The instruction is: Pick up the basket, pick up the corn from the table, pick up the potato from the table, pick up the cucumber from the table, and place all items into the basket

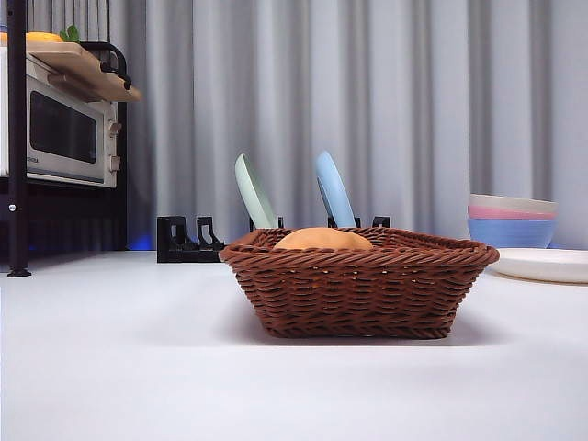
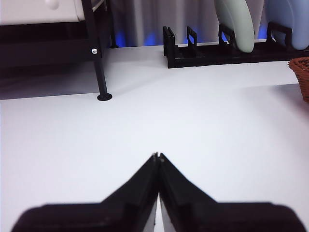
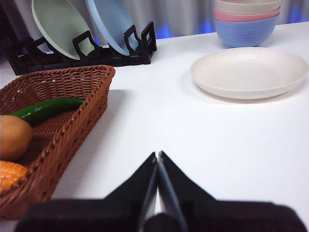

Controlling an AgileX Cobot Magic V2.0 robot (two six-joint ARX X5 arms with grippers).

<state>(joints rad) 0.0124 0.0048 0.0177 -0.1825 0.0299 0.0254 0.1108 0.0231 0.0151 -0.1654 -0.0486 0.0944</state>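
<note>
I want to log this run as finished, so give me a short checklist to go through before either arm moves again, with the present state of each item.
1. Cucumber in the basket: ok, it lies inside against the wicker.
2. Potato in the basket: ok; its top also shows above the rim in the front view.
3. Corn in the basket: ok, partly cut off at the picture's edge.
4. Left gripper empty: ok, jaws shut on nothing, over bare table.
5. Right gripper empty: ok, jaws shut, beside the basket and apart from it.
6. Basket standing flat on the table: ok, seen in the front view.
</note>
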